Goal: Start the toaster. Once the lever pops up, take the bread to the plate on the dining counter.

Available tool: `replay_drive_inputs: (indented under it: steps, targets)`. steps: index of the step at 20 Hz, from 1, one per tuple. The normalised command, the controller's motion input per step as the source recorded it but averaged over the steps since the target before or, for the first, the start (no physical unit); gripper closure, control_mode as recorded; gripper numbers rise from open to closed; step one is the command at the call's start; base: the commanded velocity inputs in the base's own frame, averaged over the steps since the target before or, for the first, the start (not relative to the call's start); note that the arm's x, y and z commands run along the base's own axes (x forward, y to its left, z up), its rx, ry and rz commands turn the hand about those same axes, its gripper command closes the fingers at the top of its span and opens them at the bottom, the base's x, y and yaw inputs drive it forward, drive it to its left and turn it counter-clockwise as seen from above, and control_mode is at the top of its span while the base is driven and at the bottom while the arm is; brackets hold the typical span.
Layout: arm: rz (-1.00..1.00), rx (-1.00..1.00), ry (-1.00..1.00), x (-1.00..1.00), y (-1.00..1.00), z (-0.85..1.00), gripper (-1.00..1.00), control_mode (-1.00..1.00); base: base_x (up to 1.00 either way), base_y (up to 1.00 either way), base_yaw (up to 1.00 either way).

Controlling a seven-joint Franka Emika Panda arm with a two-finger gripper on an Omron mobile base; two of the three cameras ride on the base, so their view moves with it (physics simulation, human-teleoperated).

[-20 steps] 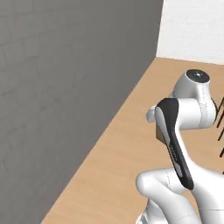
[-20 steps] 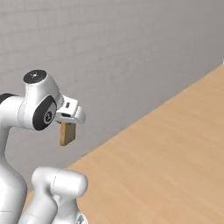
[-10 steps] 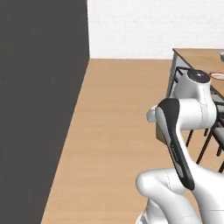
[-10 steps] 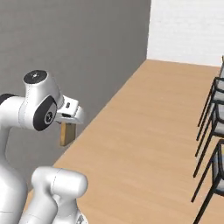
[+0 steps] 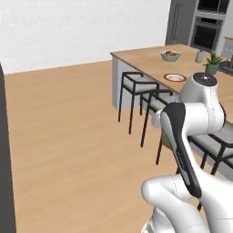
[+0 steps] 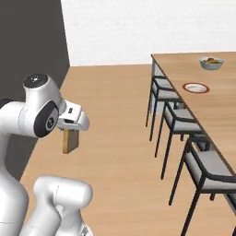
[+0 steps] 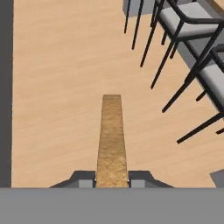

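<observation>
Your gripper (image 7: 112, 179) is clamped on the bread (image 7: 111, 140), slice hanging edge-on at bottom centre of the hand view. The plate (image 6: 196, 87) sits upper right on the dining counter (image 6: 221, 103), so I'd keep it level and swing wide of the stools (image 6: 182, 120).

One bread slice (image 6: 70, 140), one red-rimmed plate (image 6: 196, 87), one fruit bowl (image 6: 211, 62) on one long bench (image 6: 216, 106), three black-framed stools (image 6: 182, 120) alongside it, one potted plant (image 5: 212, 64), one grey cup (image 5: 200, 56)

I am holding the tan bread slice (image 7: 111, 140) edge-on between my fingertips (image 7: 84, 178), above wooden floor; red-rimmed round plate (image 6: 196, 87) sitting on light-wood dining counter (image 6: 216, 106) to my right, black-framed stools (image 6: 177, 117) lining its near side.
</observation>
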Motion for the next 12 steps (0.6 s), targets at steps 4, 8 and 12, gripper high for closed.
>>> replay_drive_inputs:
  steps: [4, 8, 12]
  targets:
    - [0.00, 0.00, 0.00, 0.00, 0.00, 0.00, 1.00, 1.00, 0.78, 0.57, -0.71]
    - [0.00, 0.00, 0.00, 0.00, 0.00, 0.00, 1.00, 1.00, 0.66, 0.77, -0.55]
    - [0.00, 0.00, 0.00, 0.00, 0.00, 0.00, 1.00, 1.00, 0.58, 0.80, -0.43]
